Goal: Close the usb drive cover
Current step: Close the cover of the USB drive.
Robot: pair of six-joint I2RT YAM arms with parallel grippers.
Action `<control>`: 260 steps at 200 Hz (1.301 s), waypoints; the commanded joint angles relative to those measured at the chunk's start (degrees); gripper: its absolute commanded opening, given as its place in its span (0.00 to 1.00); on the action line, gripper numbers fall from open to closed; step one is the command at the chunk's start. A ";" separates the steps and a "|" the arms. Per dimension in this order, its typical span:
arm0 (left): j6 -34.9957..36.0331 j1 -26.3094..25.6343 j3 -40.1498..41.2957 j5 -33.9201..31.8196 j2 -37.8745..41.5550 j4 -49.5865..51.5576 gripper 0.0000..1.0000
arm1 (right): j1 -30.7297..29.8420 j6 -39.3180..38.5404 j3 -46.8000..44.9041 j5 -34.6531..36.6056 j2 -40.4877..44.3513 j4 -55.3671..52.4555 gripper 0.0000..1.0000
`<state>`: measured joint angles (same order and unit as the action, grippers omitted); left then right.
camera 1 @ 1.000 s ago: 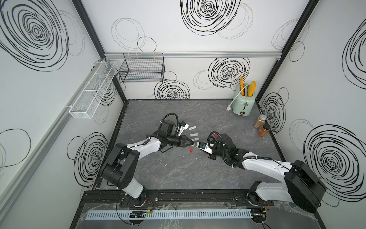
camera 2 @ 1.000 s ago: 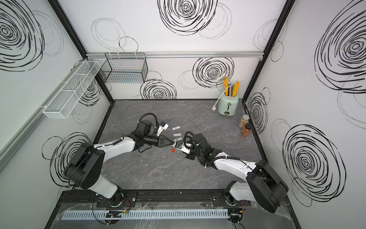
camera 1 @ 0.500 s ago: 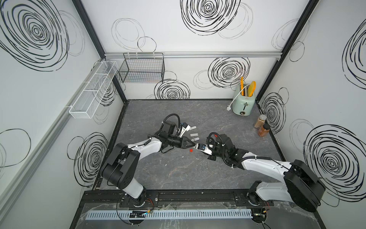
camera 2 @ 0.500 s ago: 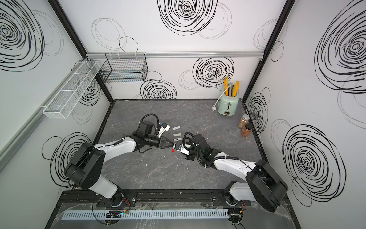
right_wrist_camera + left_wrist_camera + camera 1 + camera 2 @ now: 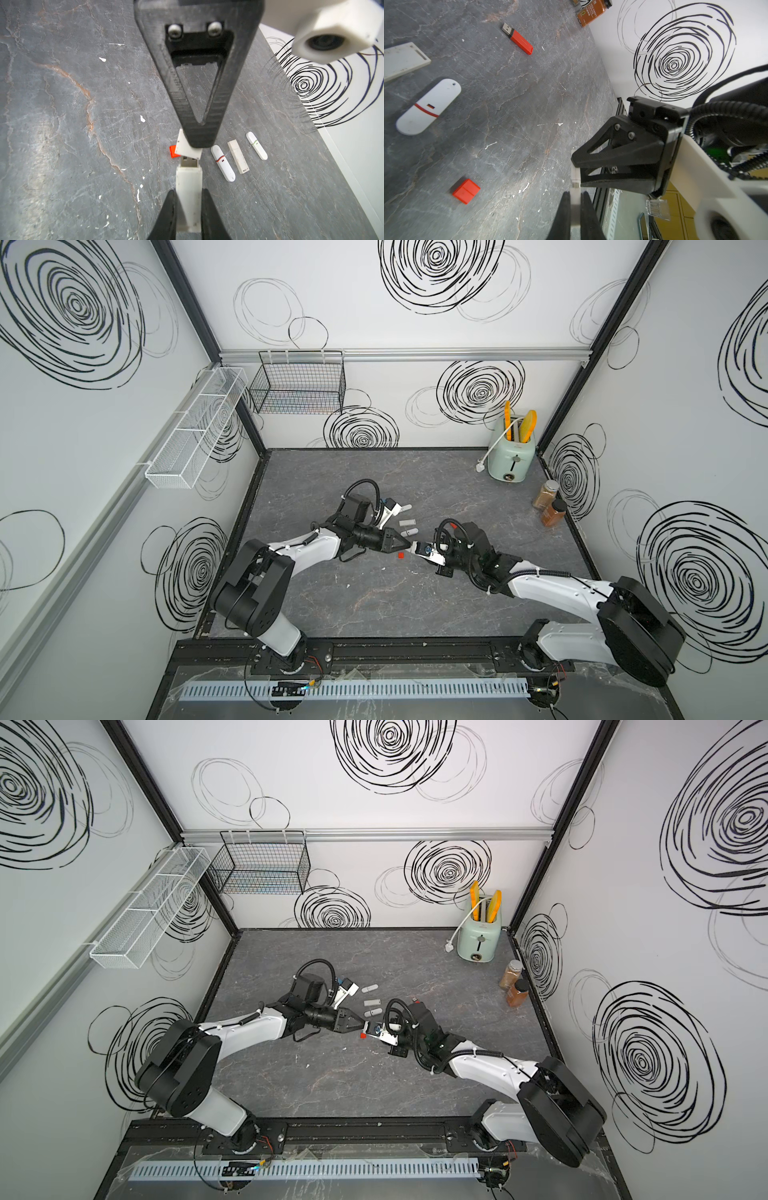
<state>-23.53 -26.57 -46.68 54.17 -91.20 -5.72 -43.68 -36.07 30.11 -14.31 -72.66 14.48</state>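
White cap (image 5: 186,151) askew at drive (image 5: 188,187) tip

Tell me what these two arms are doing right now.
The right gripper is shut on a white USB drive, its metal plug bare. The left gripper is shut on a white cap, held tilted at the plug's tip, not yet pushed on. A loose red cap lies on the table nearby.
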 commanded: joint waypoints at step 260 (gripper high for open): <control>-1.17 -1.62 1.29 -1.70 0.15 -3.85 0.00 | 2.64 3.21 6.94 -8.97 -5.26 16.04 0.03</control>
<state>-26.11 -25.93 -46.39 49.43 -90.65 -10.48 -40.56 -30.48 32.23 -19.94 -79.61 23.81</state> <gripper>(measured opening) 0.105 0.185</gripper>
